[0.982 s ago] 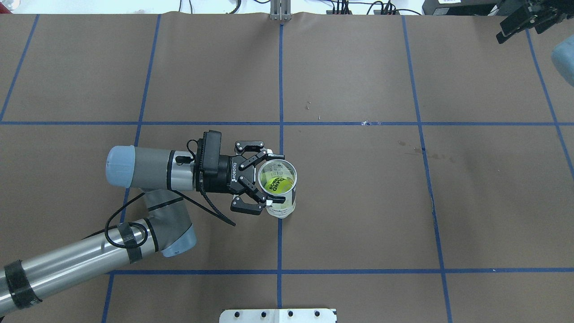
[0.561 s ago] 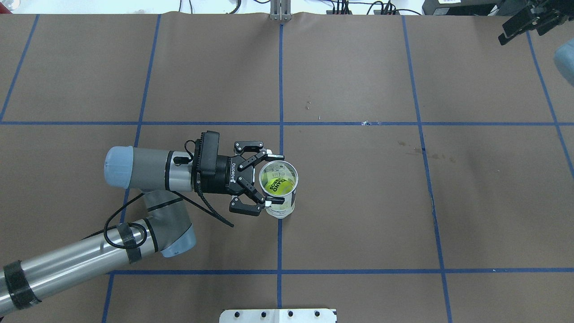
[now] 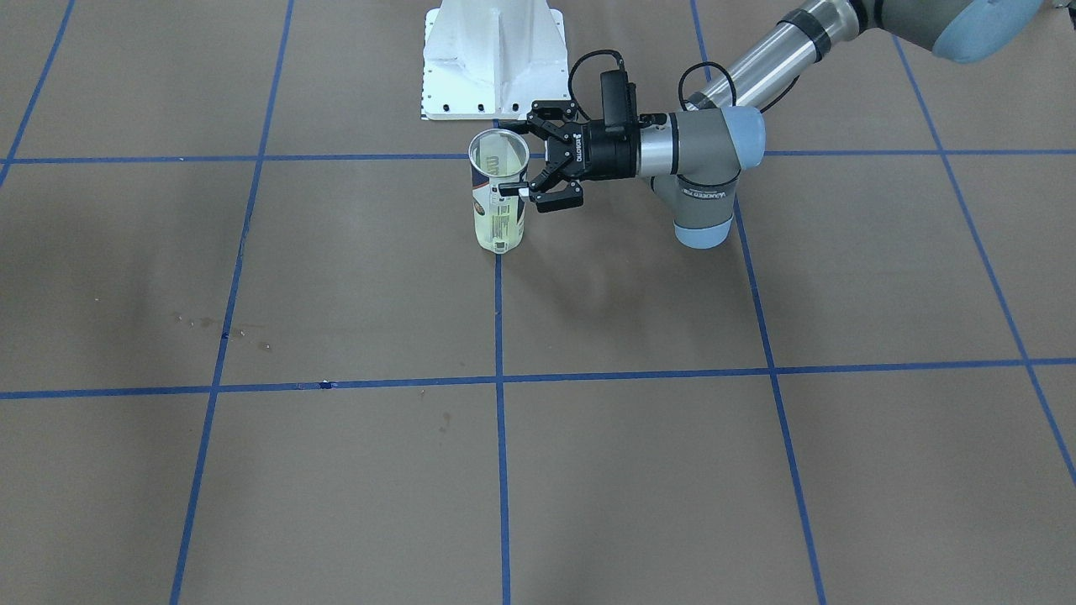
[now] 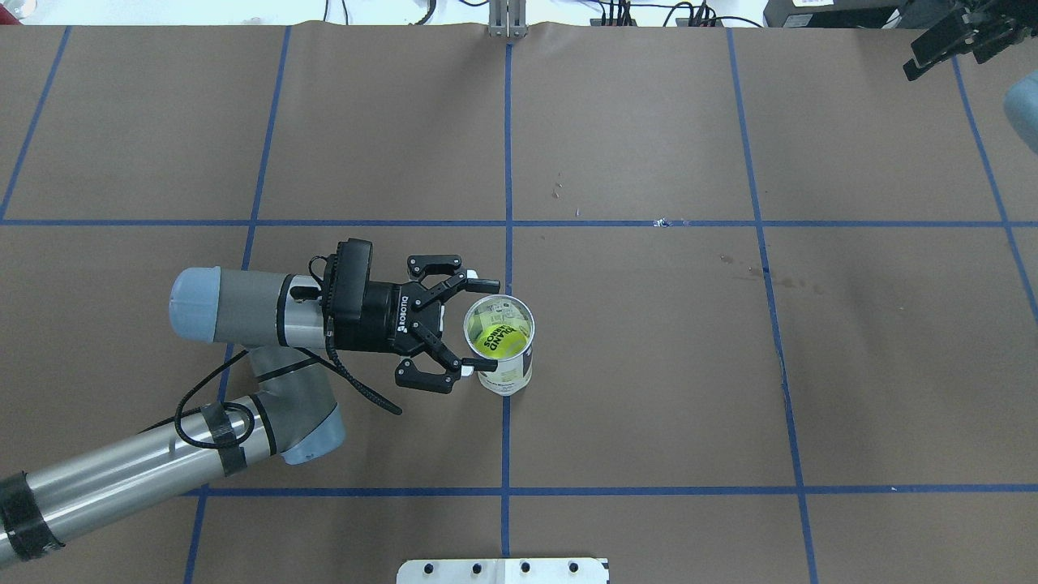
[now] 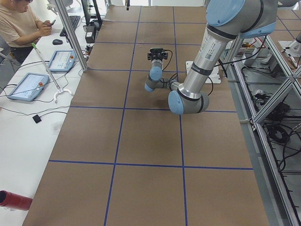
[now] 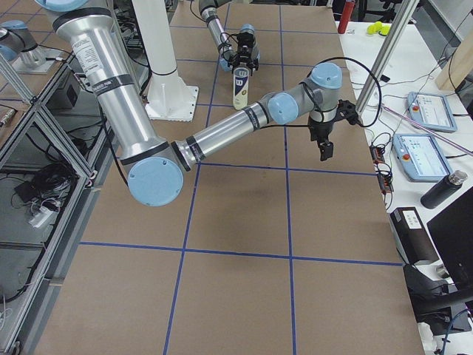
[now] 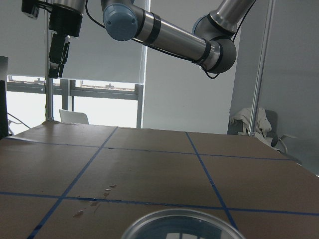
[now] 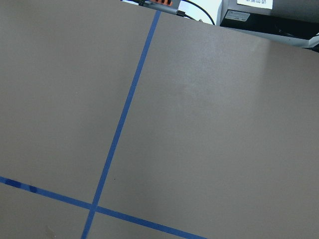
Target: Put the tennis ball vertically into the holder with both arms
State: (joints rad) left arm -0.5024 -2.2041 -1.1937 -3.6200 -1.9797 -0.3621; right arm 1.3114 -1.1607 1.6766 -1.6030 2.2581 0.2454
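Overhead exterior: brown paper table (image 4: pixel 649 365), blue tape grid (image 4: pixel 508 162); holder (image 4: pixel 507 377) upright mid-frame, ball (image 4: pixel 501 337) inside; left gripper (image 4: pixel 486 324) spread open, flanking it; right gripper (image 4: pixel 945 49) upper right, jaws unclear.

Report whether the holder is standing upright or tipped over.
Upright: the holder stands on its base, mouth up, tennis ball inside.

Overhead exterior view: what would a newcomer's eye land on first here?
The bright yellow tennis ball sits inside the clear holder, which stands upright near the middle of the table on a blue tape line. Next comes the left claw, open, with its fingers spread either side of the holder. The right claw hangs far off at the table's far right corner.
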